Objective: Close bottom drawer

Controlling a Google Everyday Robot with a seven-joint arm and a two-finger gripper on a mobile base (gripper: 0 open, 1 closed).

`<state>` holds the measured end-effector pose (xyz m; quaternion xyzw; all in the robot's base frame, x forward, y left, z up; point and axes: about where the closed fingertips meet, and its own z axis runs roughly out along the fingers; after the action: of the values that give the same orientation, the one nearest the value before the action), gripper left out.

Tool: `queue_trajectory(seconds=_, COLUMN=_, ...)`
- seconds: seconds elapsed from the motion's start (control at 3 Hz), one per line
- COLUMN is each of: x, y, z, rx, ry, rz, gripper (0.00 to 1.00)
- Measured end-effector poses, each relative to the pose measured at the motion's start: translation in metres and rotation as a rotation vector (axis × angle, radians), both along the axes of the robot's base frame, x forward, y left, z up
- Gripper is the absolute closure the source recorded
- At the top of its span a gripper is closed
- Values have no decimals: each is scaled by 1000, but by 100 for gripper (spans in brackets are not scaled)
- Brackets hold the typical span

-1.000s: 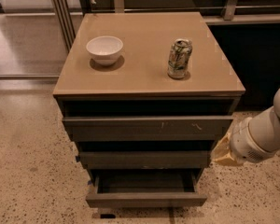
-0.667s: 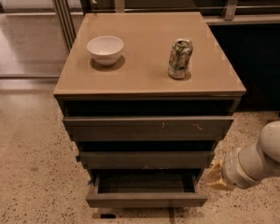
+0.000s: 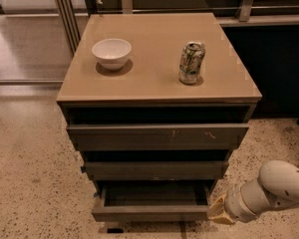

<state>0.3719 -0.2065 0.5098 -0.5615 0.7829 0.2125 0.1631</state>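
Dropped lower since before: arm (image 3: 276, 185) angles in low from the right, gripper (image 3: 216, 212) beside the open bottom drawer (image 3: 150, 213) front's end; can't tell its grip.

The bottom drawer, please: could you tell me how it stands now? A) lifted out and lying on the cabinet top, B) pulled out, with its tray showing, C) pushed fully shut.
B: the bottom drawer is pulled out with its tray open to view, and the gripper sits by the right end of its front.
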Motion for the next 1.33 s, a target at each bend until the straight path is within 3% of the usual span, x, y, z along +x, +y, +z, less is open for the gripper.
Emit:
queue_trajectory(seconds=0.33, x=2, y=-1, z=7, rx=-8, ry=-11, rz=0, gripper=100)
queue_trajectory(seconds=0.67, x=10, y=-8, z=-13, rx=-36, ry=-70, rz=24, gripper=100)
queue_trajectory(seconds=1.0, x=33, y=-10, z=-45, rx=-23, ry=-178, rz=54, gripper=100)
queue_trajectory(seconds=1.33, x=59, y=-4, z=-83, rx=20, ry=-233, rz=75, gripper=100)
